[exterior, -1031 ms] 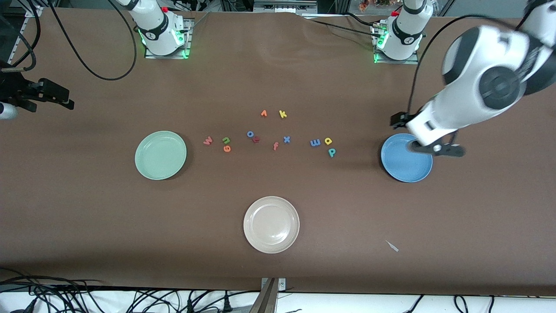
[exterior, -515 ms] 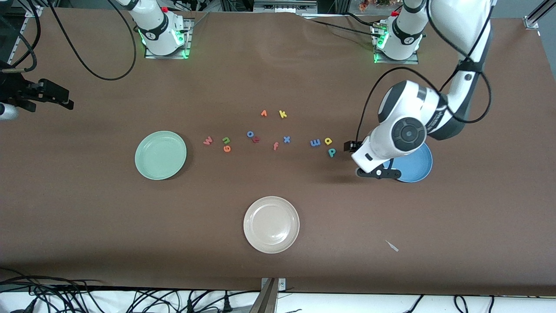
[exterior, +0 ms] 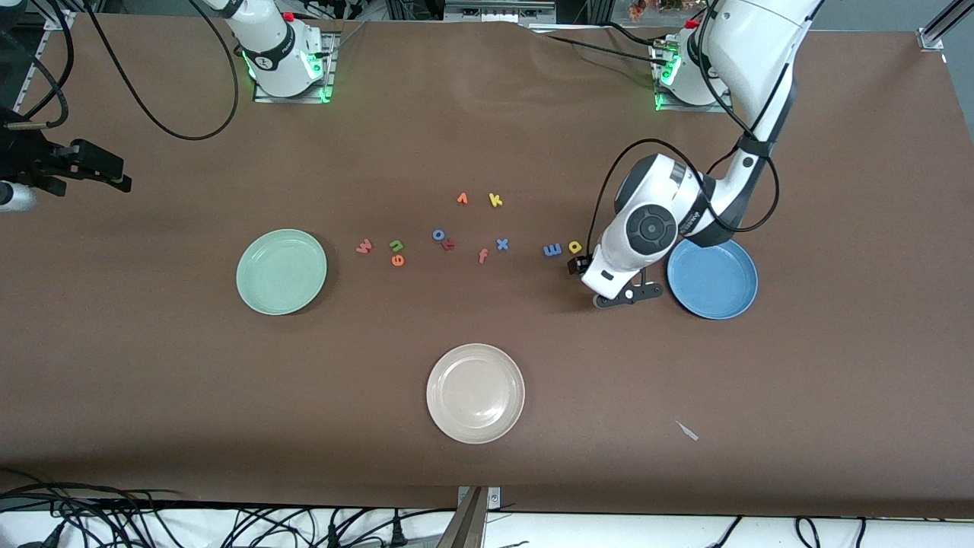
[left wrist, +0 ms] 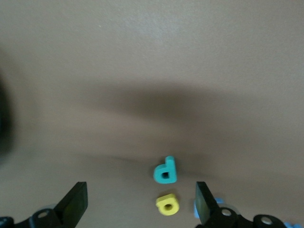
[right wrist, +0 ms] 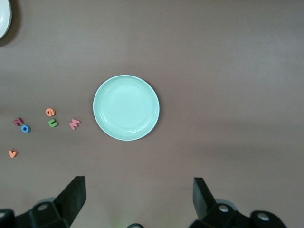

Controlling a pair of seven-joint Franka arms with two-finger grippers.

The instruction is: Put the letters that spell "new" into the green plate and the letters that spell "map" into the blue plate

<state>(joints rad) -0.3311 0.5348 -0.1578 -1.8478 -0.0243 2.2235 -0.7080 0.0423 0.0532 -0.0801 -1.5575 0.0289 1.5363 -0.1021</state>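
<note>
The green plate lies toward the right arm's end, with the dull-red "w", lime "n" and orange "e" beside it. By the blue plate lie the blue "m" and yellow "a". The teal "p" shows only in the left wrist view. My left gripper hangs open low over "a" and "p", holding nothing. At that end's table edge, my right gripper waits, open and empty.
A beige plate sits nearest the front camera. Between the two letter groups lie a blue "o" touching a red letter, an orange "f", a blue "x", an orange letter and a yellow "k".
My left arm has swung from over the blue plate toward the "m", "a", "p" group and come down over it, staying open. The right arm has not moved.
</note>
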